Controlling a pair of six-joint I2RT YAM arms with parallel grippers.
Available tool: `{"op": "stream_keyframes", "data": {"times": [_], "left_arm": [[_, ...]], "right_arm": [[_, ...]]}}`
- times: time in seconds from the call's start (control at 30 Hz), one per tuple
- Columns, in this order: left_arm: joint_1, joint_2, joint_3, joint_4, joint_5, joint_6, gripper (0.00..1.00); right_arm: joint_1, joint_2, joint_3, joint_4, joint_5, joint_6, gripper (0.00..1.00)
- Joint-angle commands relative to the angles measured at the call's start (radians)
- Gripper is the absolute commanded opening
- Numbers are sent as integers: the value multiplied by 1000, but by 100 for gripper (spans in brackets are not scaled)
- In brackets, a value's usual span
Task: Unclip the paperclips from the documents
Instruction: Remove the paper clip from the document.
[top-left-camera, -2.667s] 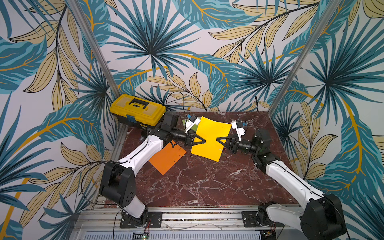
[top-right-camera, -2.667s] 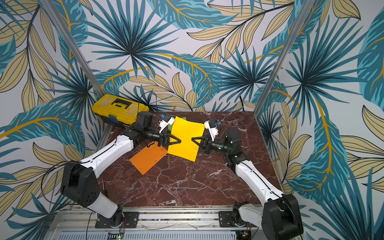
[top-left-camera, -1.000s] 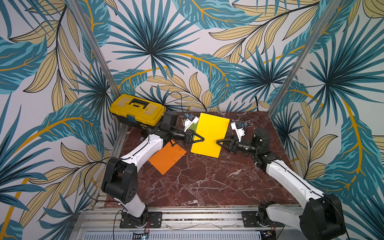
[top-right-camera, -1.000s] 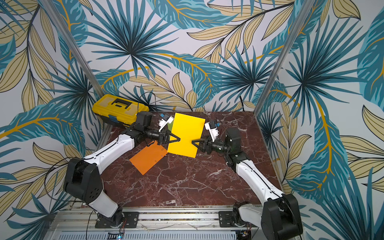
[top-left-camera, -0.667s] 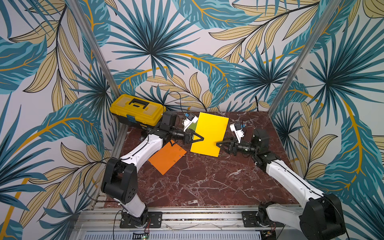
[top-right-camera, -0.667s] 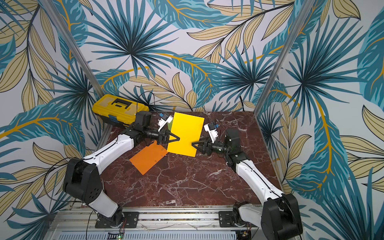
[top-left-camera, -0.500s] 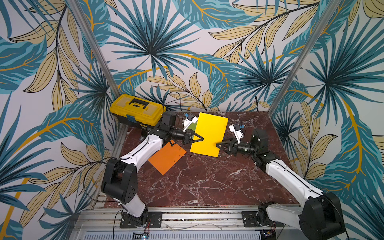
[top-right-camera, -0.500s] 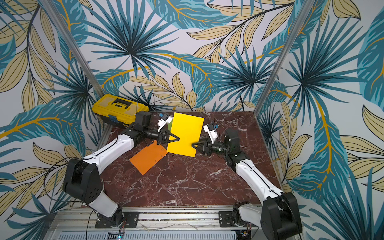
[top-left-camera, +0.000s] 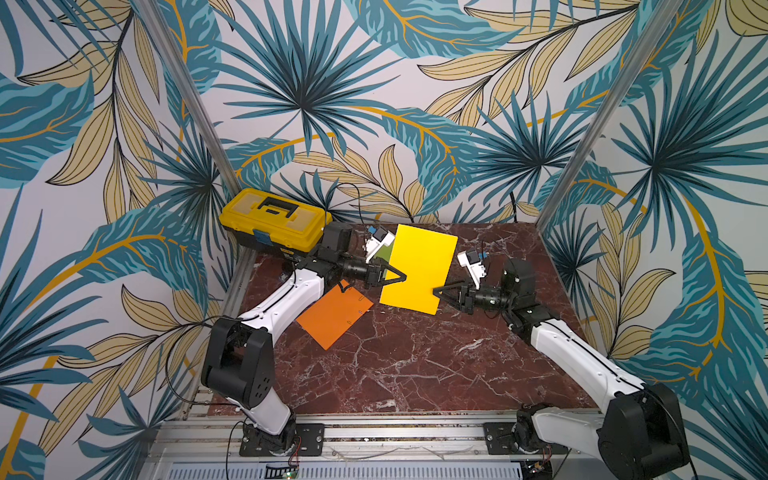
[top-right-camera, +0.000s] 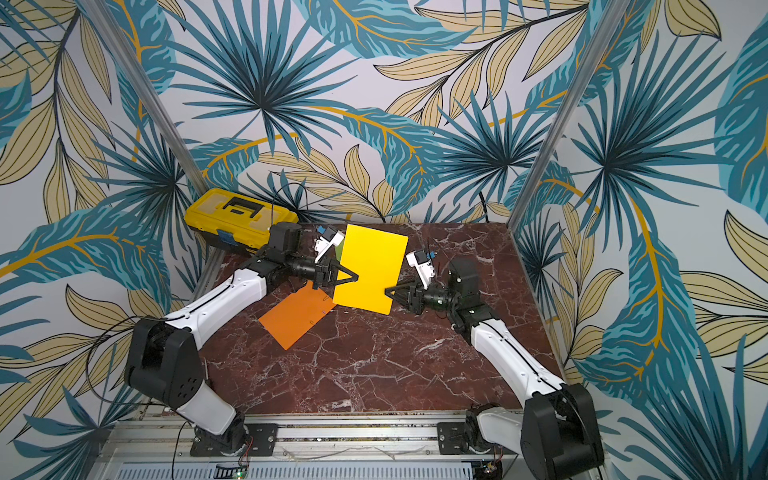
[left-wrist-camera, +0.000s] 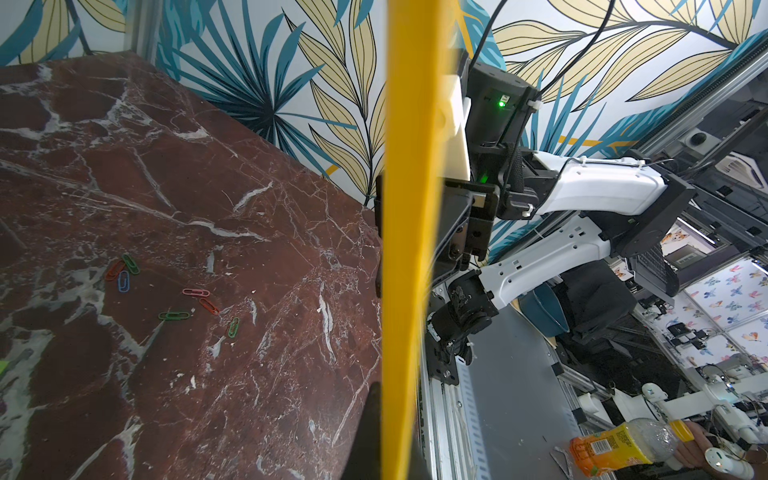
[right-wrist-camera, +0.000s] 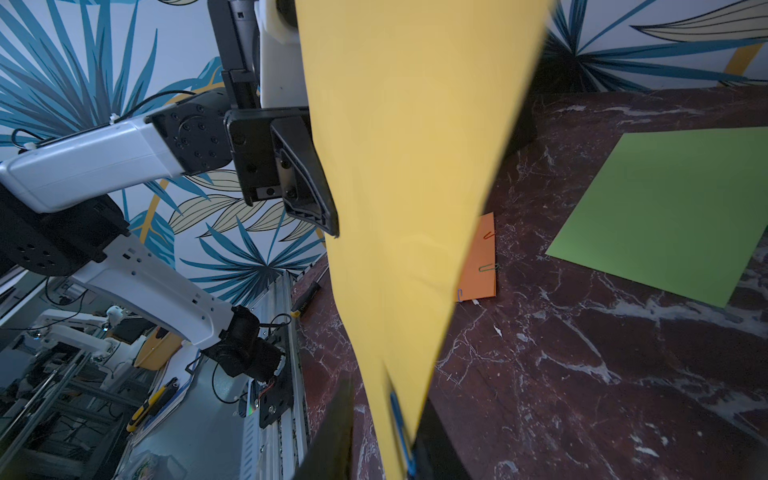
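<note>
Paperclips (left-wrist-camera: 174, 315) lying loose on the marble (top-left-camera: 415, 365) show only in the left wrist view, and I cannot place them against the yellow toolbox (top-left-camera: 276, 220). In both top views the lime green sheet (top-left-camera: 384, 251) is a mere sliver just past the toolbox's end, the rest hidden behind the golden yellow sheet (top-left-camera: 417, 270). The right wrist view shows it flat.

The golden yellow sheet is raised off the marble beside the toolbox, toward the table's middle. Its face is turned to the top cameras and its long axis runs up toward the back wall; how steeply, I cannot tell. The orange sheet (top-left-camera: 332, 316) lies flat in front of the toolbox, clips on two adjoining edges, its long axis slanting toward the left arm (top-left-camera: 286, 299)'s base.

Both arms reach in well above the marble, wrists rolled, grippers pointing at each other. The left gripper (top-left-camera: 401, 279) is clamped on the yellow sheet's toolbox-side edge. The right gripper (top-left-camera: 437, 291) stands narrow astride the opposite edge, where a blue paperclip (right-wrist-camera: 401, 432) sits. Whether it pinches that clip I cannot tell.
</note>
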Motion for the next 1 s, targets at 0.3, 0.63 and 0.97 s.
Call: {"op": "stream_keyframes", "data": {"times": [0.3,0.63,0.97], "left_arm": [[11,-24,-16,22,8,5,0],[10,-24,-17,22,10,8,0],[10,-27,-18,22,11,11,0]], "right_arm": [[-27,-21,-39,36,-37,13,14],[-34,-12,-30,57,-43,32,16],[-39,-3,-20,52,-45,42,13]]}}
